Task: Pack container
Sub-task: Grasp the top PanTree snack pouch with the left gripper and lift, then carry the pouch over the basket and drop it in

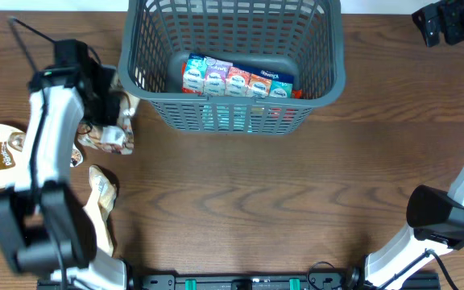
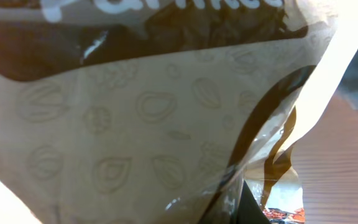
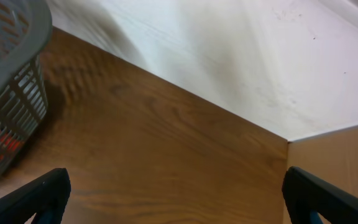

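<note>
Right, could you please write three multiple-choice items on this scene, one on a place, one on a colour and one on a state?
1. Where does the row of colourful cartons lie?
A) inside the container
B) beside the left arm
C) between the right fingers

2. What colour is the container?
A) white
B) grey
C) red

3. How do the fingers of the right gripper stand?
A) shut on a packet
B) shut on nothing
C) apart, holding nothing

Answers:
1 A, the overhead view shows the cartons on the container's floor.
2 B, its lattice walls and rim are grey.
3 C, the right wrist view shows the fingers wide apart with only wood between them.
</note>
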Controlling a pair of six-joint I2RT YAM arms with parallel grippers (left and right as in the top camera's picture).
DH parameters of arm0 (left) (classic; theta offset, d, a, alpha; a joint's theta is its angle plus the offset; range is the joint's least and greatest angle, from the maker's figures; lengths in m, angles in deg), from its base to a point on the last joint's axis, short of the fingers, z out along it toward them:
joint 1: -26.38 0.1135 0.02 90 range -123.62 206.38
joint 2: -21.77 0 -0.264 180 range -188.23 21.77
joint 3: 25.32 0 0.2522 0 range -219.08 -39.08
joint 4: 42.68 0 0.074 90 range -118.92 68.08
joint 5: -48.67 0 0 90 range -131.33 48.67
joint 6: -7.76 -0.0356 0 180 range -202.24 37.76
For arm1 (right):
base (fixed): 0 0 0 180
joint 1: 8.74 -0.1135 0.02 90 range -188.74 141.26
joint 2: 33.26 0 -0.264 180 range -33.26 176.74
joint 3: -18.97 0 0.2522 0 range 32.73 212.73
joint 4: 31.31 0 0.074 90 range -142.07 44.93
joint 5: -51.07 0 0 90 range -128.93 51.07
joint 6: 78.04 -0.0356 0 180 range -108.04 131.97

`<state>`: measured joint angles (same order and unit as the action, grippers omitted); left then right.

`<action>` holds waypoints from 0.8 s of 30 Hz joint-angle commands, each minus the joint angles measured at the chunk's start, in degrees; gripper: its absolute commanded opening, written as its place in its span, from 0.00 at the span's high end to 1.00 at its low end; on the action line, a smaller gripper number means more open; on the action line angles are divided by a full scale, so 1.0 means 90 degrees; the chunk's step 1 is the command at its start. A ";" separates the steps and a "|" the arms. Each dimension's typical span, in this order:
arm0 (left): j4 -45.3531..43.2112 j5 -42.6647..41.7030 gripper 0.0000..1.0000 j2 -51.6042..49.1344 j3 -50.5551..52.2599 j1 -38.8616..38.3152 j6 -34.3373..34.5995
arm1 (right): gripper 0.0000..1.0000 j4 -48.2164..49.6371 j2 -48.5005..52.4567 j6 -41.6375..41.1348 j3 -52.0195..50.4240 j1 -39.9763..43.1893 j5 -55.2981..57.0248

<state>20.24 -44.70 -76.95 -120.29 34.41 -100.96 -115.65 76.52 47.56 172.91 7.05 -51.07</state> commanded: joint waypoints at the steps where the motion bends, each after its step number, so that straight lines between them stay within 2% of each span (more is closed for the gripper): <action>1: 0.0051 0.0168 0.94 0.0775 -0.0039 0.0005 0.0505 | 0.01 -0.0053 -0.0002 0.0022 -0.0017 0.0034 -0.0010; 8: -0.0012 0.1328 0.94 0.2021 -0.0039 0.0015 0.0835 | 0.01 -0.0163 -0.0002 0.0024 -0.0017 0.0034 -0.0012; 15: 0.0121 0.1333 0.94 0.2531 -0.0039 0.0233 0.1540 | 0.01 -0.0221 -0.0002 0.0027 -0.0017 0.0034 -0.0010; 24: 0.0046 0.1010 0.94 0.3089 -0.0138 -0.0049 0.1496 | 0.01 -0.0238 -0.0002 0.0022 -0.0017 0.0034 -0.0012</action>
<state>20.90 -33.80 -51.37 -120.29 35.51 -88.04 -117.56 76.52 47.56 172.91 7.05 -51.05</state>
